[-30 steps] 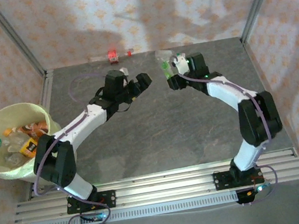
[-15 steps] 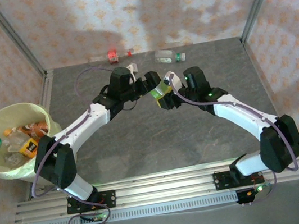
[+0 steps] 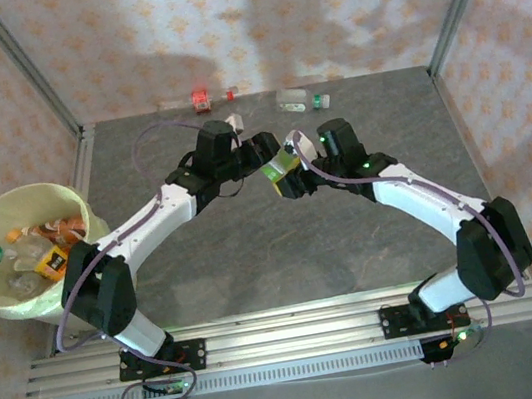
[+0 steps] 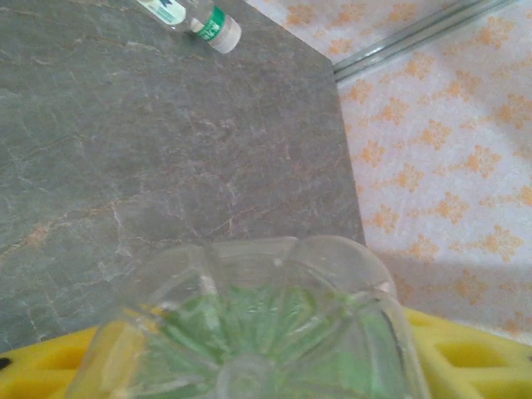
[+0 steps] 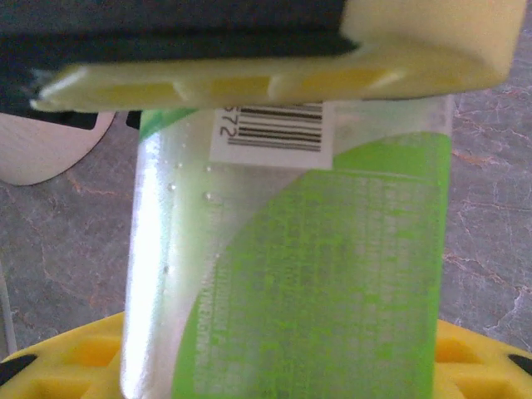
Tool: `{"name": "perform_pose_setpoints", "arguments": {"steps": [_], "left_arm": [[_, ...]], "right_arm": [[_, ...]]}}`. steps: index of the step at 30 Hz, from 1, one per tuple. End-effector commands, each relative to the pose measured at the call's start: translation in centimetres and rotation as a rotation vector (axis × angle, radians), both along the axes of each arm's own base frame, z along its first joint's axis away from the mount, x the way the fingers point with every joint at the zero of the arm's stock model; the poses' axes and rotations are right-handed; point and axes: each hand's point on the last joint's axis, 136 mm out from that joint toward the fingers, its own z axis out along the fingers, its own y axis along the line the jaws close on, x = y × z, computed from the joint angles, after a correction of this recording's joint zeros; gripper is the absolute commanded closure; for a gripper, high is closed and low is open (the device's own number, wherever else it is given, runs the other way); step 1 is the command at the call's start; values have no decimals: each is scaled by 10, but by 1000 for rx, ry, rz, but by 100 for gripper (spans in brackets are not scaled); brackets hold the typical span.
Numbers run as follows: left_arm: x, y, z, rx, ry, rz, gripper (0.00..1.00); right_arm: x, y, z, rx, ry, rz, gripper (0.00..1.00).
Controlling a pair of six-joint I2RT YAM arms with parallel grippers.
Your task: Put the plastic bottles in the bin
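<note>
A clear bottle with a green label hangs over the middle of the table between both grippers. My right gripper is shut on its labelled body, yellow pads on either side. My left gripper is closing round its ribbed base, yellow fingers flanking it; one left finger lies across the bottle in the right wrist view. The bin at the left edge holds several bottles. Two more bottles lie at the back: a red-labelled one and a green-capped one.
Metal frame posts and patterned walls close in the back and sides. The bin sits off the table's left edge, beside the left arm's elbow. The grey tabletop lies bare in front of the grippers.
The right arm carried the green-labelled bottle from the back towards the centre. The left gripper, wide open before, is closing onto the bottle's base.
</note>
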Motion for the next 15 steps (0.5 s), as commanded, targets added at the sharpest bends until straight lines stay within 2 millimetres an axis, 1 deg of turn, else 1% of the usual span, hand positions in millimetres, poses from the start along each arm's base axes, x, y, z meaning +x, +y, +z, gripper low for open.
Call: {"name": "perform_pose_setpoints", "arguments": {"steps": [1,5,10,11,13,15], "left_arm": [[-10,-3,10,-20,-14,-7,41],[-8,1,11,-12,-21,17,43],[-4,6,14,-2,-31,47,45],[-3,8,15,4,-34,57,45],[-3,17,17,31,-40,85,46],[-2,32,21,66,-48,127,47]], "right_arm": [[15,5,22,41,-52,-32,52],[16,5,22,39,-53,-34,44],[16,2,21,22,-63,-41,37],[17,1,22,20,-69,-50,34],[20,-3,25,14,-79,-82,24],[23,-9,32,12,-102,-122,15]]}}
